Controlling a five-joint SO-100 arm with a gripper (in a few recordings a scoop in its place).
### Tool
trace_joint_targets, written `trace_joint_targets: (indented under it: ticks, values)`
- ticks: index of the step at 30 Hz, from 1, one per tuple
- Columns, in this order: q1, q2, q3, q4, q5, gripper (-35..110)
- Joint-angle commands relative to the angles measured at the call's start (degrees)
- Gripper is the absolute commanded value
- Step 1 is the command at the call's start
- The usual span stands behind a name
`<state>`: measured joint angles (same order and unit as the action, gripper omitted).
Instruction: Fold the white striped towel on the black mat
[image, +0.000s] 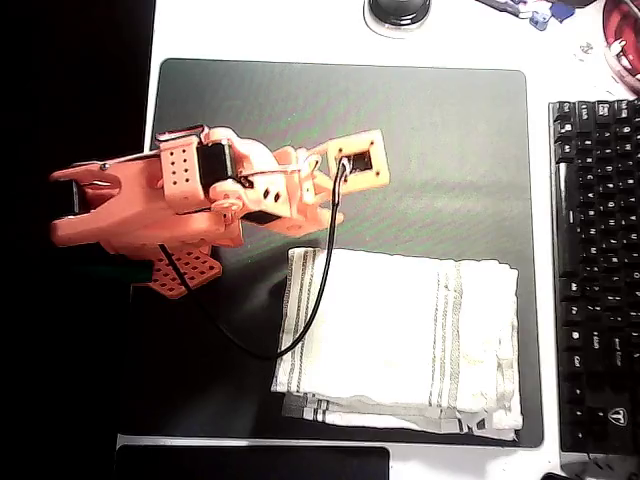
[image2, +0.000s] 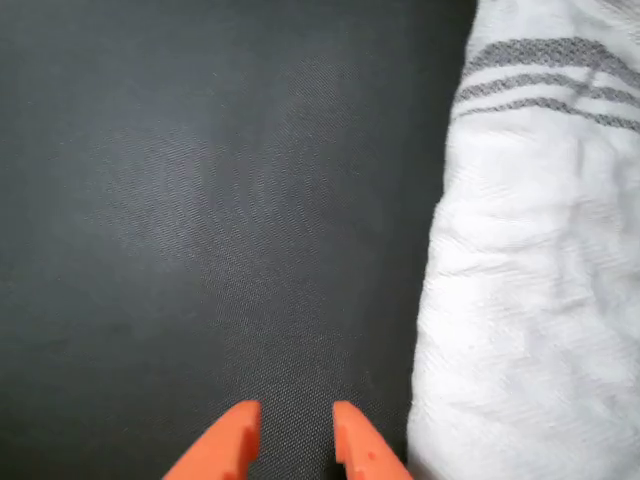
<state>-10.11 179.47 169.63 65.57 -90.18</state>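
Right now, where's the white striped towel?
Overhead view: the white striped cloth towel lies folded in the lower right part of the large black rectangular mat, left of the black keyboard.

Overhead view: bright, even light; white tabletop overexposed, left edge falls to black. Faint green-pink moiré across black mat. Wrist view: dimmer, soft; white striped towel slightly blurred.

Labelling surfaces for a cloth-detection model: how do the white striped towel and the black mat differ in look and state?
The white striped towel is pale with thin grey stripe bands; the black mat is plain dark. The towel is wrinkled and layered, a lower edge peeking out; the mat lies flat and smooth. The towel covers only the mat's lower part. Both are roughly rectangular.
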Motion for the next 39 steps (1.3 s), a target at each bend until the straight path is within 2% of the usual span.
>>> trace_joint_targets:
  ticks: [1,8,11,21,39]
  values:
    - [1.2,6.0,3.8,1.1,-1.3,10]
    - [4.9,12.8,11.2,1.6,-1.4,6]
    - [5.9,12.9,11.3,3.9,-1.0,0]
    - [7.3,12.9,11.3,14.1,1.7,0]
    - [8.1,13.0,11.3,13.9,2.5,0]
